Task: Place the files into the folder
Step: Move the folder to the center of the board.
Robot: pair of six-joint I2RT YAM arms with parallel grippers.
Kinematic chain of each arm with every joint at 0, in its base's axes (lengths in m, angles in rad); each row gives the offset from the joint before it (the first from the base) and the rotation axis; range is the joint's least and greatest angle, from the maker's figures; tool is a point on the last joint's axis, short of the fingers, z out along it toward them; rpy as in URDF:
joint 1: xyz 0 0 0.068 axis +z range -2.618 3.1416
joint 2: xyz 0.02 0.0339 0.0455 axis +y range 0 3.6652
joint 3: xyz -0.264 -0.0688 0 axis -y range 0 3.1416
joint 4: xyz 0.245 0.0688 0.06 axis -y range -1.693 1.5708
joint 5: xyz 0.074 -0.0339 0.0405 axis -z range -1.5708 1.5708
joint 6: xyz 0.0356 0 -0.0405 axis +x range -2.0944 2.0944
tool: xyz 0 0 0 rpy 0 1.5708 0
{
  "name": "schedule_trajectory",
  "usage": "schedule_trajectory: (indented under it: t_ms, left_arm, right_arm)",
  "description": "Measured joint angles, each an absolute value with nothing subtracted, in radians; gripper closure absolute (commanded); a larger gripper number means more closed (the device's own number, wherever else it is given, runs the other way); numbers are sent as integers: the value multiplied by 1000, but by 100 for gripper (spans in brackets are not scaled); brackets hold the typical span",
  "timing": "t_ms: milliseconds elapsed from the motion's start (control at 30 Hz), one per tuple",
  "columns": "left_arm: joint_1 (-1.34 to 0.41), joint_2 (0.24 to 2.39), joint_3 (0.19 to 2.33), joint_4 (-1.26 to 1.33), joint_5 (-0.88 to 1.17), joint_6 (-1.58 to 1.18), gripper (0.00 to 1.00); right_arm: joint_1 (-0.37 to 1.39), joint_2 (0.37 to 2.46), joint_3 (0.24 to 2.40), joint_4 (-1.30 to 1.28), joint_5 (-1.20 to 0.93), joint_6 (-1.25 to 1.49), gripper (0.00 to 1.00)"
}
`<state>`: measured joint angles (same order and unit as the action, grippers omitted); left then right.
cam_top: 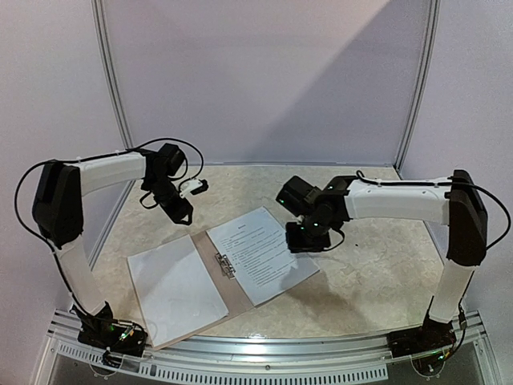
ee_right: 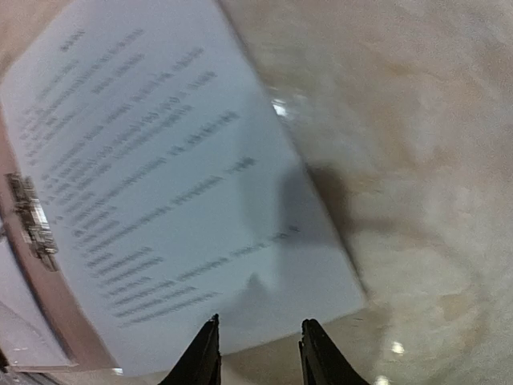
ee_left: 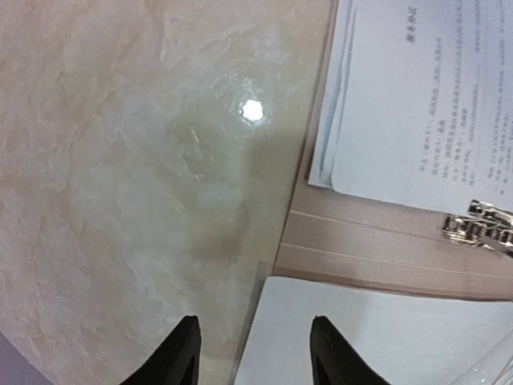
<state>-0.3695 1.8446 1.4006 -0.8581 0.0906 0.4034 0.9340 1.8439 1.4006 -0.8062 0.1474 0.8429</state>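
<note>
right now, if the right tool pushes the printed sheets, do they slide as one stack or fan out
Probably fan out: the printed sheets are a loose stack with staggered edges. Lifted by one edge they'd likely droop, being thin paper. They may skate on the smooth folder; whether the clip pins them is unclear.

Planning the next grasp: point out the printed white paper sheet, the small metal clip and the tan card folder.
printed white paper sheet [ee_right: 160,184], right wrist view, text area
small metal clip [ee_left: 481,226], left wrist view, shiny body
tan card folder [ee_left: 361,241], left wrist view, bare spine
</note>
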Motion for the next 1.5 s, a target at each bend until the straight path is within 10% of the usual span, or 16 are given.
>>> schedule_trajectory:
  t_ms: [267,1500]
  left_arm:
    - [-359,2020,1449,-844,-38,414,55]
    - [-296,1860,1225,-1026,-24,431,57]
  right_arm:
    - [859,1790,1182,-905,159,872,85]
    - [909,1791,1049,-553,146,818,82]
